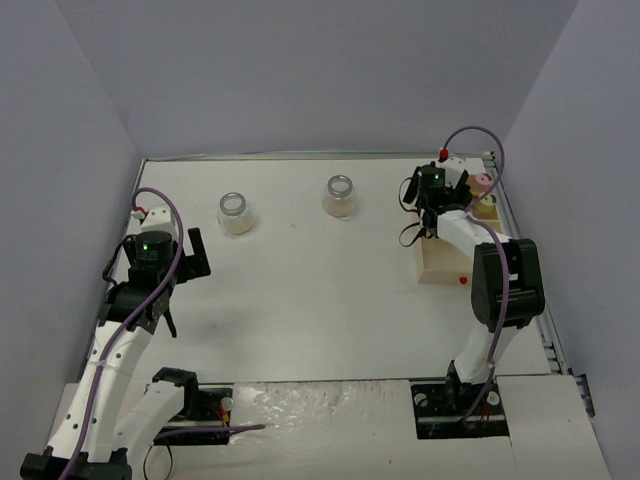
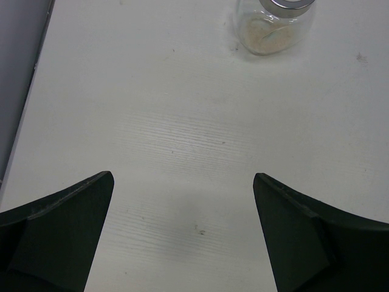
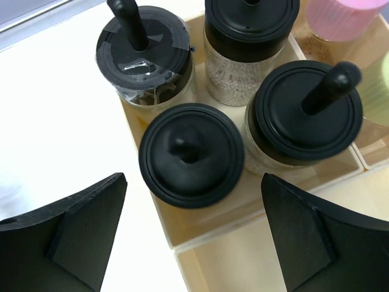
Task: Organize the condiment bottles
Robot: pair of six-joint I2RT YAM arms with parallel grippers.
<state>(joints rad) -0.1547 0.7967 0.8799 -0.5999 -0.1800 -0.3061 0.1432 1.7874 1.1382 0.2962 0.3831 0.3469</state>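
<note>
Right hand [image 3: 193,182] hangs released over four black-capped jars [image 3: 191,155] in the tray [image 3: 243,255]; overhead its arm [image 1: 470,235] hides them.

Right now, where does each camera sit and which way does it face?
Top external: above and behind the bases, looking down on the table; both arms show.
Left wrist: raised over the table, facing a silver-rimmed jar; left pincer shows.
Right wrist: over the wooden tray's black-capped jars; right pincer shows.
Top and right wrist share the pink-capped jar.
</note>
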